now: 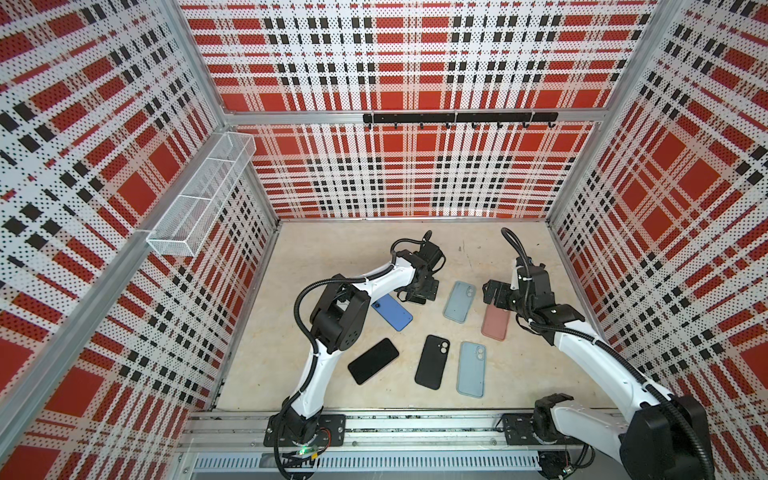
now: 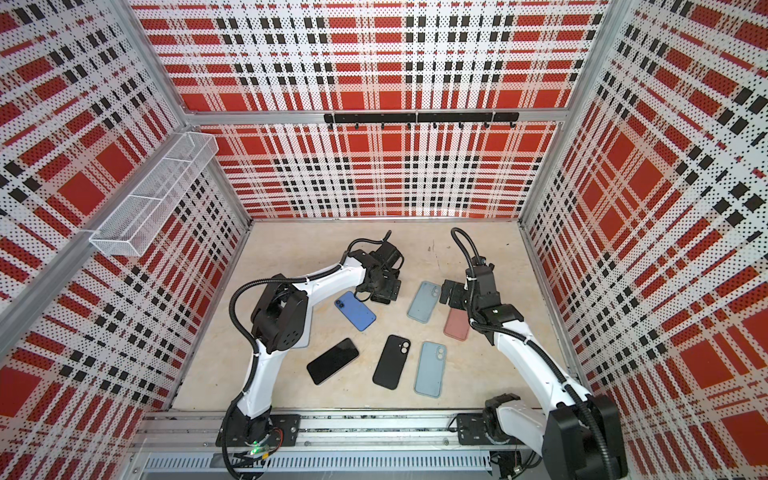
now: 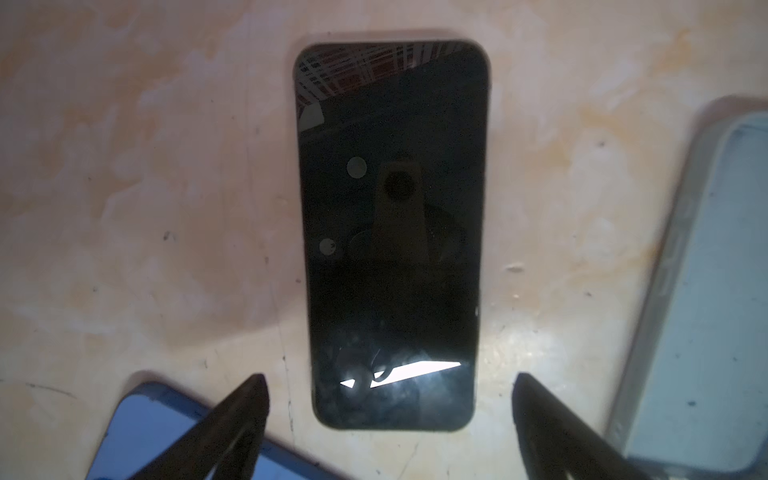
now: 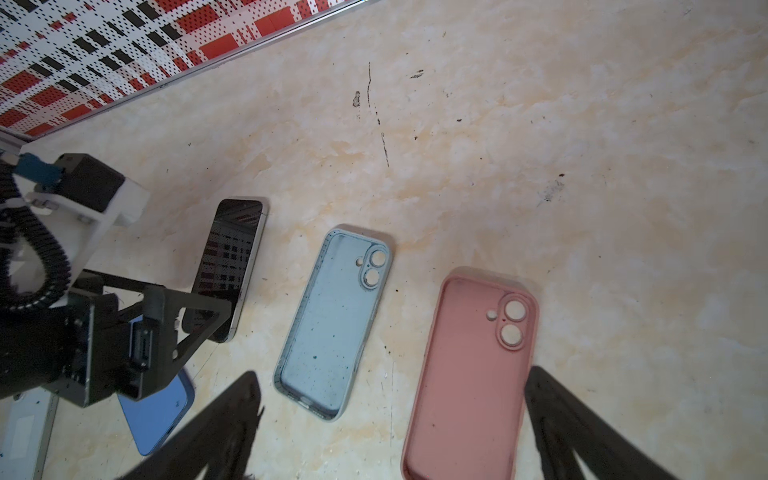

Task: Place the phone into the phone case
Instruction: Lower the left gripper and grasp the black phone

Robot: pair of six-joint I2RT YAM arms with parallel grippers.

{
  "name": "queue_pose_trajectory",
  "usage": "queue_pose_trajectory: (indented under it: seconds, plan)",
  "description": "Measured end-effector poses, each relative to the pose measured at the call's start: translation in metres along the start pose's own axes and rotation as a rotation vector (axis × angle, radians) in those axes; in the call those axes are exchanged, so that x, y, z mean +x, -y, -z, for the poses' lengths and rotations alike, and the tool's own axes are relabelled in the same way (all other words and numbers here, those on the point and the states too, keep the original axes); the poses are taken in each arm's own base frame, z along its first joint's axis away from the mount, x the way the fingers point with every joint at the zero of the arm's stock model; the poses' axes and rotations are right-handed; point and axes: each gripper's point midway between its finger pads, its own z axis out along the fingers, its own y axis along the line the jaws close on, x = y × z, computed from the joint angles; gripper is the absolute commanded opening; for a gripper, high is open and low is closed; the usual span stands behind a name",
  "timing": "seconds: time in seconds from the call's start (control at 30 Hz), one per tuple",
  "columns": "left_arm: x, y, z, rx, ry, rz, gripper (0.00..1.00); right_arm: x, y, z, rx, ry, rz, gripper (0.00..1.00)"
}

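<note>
A black phone [image 3: 390, 232] lies screen up on the beige floor. My left gripper [image 3: 390, 380] hangs open just above its near end, one finger on each side and neither touching it. In both top views this gripper [image 1: 419, 293] covers most of that phone. An empty pink phone case [image 4: 469, 374] lies open side up below my right gripper [image 4: 392, 376], which is open and holds nothing. In a top view the right gripper [image 1: 493, 296] is over the far end of the pink case [image 1: 495, 326].
A light blue case [image 1: 459, 301] lies between the two grippers. A blue phone [image 1: 392, 311] lies next to the left arm. Nearer the front are another black phone [image 1: 373, 360], a black case [image 1: 432, 361] and a second light blue case [image 1: 471, 370]. Plaid walls enclose the floor.
</note>
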Motion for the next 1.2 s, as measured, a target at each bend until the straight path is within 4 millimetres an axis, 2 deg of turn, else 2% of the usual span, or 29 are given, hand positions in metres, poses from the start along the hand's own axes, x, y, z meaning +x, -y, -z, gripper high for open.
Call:
queue_pose_trajectory:
  seconds: [0.27, 0.83, 1.03, 1.2]
  plan:
    - [-0.003, 0.001, -0.024, -0.007, -0.042, -0.044, 0.85, -0.002, -0.003, 0.000, -0.017, 0.008, -0.001, 1.00]
    - [-0.006, -0.002, -0.026, 0.025, -0.041, -0.045, 0.53, -0.005, -0.004, 0.001, -0.016, 0.011, -0.001, 1.00]
    - [-0.005, -0.003, -0.022, 0.050, 0.024, -0.054, 0.52, -0.019, -0.011, 0.008, -0.033, 0.030, -0.002, 1.00]
    - [-0.004, -0.005, -0.020, 0.072, 0.069, -0.066, 0.52, -0.039, -0.031, 0.014, -0.121, 0.037, -0.012, 1.00]
